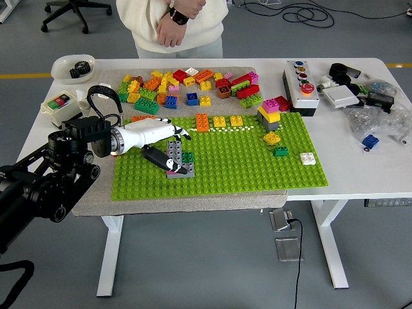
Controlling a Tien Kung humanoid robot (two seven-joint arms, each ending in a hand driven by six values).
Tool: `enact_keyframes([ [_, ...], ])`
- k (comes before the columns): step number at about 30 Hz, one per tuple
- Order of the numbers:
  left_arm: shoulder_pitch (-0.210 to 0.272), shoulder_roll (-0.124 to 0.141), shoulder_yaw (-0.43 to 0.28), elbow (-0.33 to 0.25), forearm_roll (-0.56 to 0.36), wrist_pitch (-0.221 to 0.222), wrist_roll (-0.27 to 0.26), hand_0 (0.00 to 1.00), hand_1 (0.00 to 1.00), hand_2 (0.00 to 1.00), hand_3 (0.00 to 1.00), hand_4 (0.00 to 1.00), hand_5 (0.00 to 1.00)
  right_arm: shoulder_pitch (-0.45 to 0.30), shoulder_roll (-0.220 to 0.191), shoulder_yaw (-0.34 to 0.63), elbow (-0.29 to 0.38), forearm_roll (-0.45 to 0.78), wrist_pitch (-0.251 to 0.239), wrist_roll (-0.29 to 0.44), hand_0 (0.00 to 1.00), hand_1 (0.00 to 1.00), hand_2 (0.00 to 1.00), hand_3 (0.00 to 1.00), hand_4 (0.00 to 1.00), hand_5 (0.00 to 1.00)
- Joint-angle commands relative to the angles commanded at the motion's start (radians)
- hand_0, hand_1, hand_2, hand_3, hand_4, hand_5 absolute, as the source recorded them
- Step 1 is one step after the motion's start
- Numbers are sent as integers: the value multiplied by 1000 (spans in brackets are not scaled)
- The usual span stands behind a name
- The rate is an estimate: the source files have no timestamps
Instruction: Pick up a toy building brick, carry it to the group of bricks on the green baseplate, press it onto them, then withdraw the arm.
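White table [360, 174] in a grey-floored lab carries a green baseplate [257, 167] on a grey mat [96, 199]; far of the plate lies a loose pile of bricks [187, 84]. Task item: a small stack of bricks [178, 159] near the plate's left end, grey on top with a green piece on its right side and a pink one at its near left corner. Left hand [164, 138] reaches in from the left over the plate; fingers [181, 133] are extended and loosely together just beyond the stack's far side, the thumb [158, 158] reaches across the stack's near end. Nothing appears pinched; contact of the thumb with the grey brick looks likely but cannot be confirmed. Judgement: the brick already sits on the group, so the step in hand is the end of pressing or the start of the withdrawal. Next move calls for lifting the hand clear and pulling it back left without dragging the thumb across the stack, which could lever the top brick off. Right arm not in view. Further out: one more small stack and a few single bricks on the plate's right part, a button box [301, 77] and packets on the right, a bowl [73, 66] at the far left corner. A person [177, 26] stands at the far side, hands clasped, off the table.
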Motion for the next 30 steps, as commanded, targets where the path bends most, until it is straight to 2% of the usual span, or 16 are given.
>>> enact_keyframes([
  [30,10,22,-19,-29,0,-31,5,998,899,742,842,998,702,0,1,4,0,5,-2,-1,745,640,681,639,855,573],
])
